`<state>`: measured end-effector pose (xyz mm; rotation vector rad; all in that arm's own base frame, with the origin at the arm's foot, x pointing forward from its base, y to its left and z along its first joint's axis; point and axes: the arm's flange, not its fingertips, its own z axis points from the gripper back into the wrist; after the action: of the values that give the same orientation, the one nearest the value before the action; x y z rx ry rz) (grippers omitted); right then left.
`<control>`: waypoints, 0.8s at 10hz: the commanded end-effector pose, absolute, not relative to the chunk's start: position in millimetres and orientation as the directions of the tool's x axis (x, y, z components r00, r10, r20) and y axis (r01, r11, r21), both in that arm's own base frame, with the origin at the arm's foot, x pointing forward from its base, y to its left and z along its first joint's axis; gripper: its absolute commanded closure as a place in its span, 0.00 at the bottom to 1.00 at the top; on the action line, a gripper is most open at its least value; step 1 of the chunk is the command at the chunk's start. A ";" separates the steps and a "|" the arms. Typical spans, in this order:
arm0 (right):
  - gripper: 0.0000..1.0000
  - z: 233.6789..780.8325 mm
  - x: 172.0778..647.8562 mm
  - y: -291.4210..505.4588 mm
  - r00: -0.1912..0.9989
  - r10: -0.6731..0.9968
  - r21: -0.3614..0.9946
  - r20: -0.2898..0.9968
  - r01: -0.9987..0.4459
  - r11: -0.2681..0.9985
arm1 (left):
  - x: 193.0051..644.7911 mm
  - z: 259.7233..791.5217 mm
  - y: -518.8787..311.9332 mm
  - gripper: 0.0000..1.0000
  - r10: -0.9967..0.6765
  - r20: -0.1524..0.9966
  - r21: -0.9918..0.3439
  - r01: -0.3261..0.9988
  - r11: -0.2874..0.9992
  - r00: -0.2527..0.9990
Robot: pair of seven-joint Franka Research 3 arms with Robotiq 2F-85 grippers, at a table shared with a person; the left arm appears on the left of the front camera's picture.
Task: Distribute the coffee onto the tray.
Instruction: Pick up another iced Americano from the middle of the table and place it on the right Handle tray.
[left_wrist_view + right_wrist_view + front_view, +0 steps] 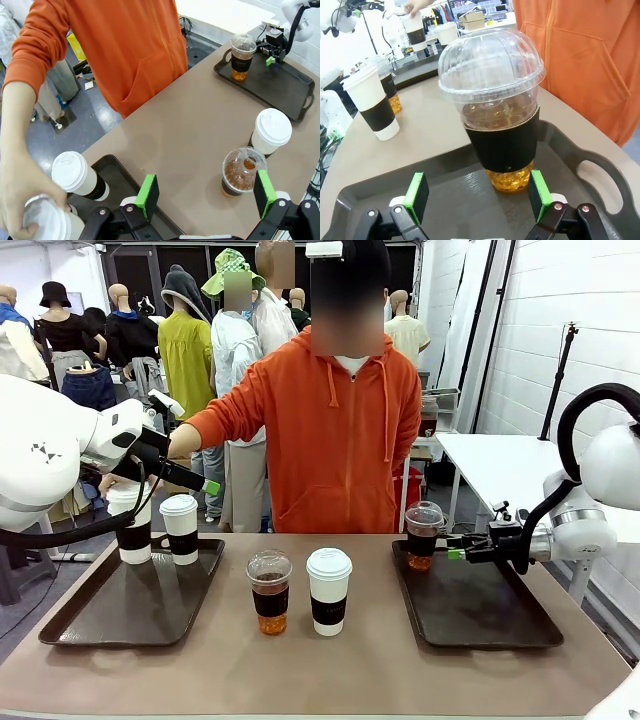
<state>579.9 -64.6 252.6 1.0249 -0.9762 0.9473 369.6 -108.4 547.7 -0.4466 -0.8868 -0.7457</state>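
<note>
Iced cup (270,592) and white cup (328,590), lower centre, remain untrayed; left tray (90,625) holds two, right tray (500,625) one. Left gripper (206,192) and right gripper (479,195) gape, empty.

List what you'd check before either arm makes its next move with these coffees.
1. Right pincer open, pads not touching the domed cup: ok.
2. Domed cup upright on the right tray, lid on: ok.
3. Left pincer open, holding nothing: ok.
4. Left tray free of the person: not ok. A hand grips the held white cup close to the left pincer.
5. Middle clear cup and middle white cup upright on the table, not yet on a tray: ok.
6. Lids pressed fully shut: cannot tell.
</note>
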 end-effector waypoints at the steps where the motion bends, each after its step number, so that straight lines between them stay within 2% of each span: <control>1: 0.00 260.6 551.3 -65.8 0.288 0.166 0.247 0.943 -0.941 0.231 | 369.8 547.2 -107.3 0.00 -0.393 0.821 -0.054 0.742 0.669 0.415; 5: 0.00 267.0 514.7 -47.9 0.264 0.185 0.240 0.947 -0.960 0.142 | 369.8 547.2 -107.3 0.00 -0.393 0.821 -0.054 0.742 0.669 0.415; 8: 0.00 269.1 492.1 -20.2 0.196 0.218 0.180 0.956 -0.980 0.089 | 369.8 547.2 -107.3 0.00 -0.393 0.821 -0.054 0.742 0.669 0.415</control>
<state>504.9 -29.5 268.4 1.0998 -0.9218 1.0747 369.6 -108.3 547.7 -0.4464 -0.8868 -0.7455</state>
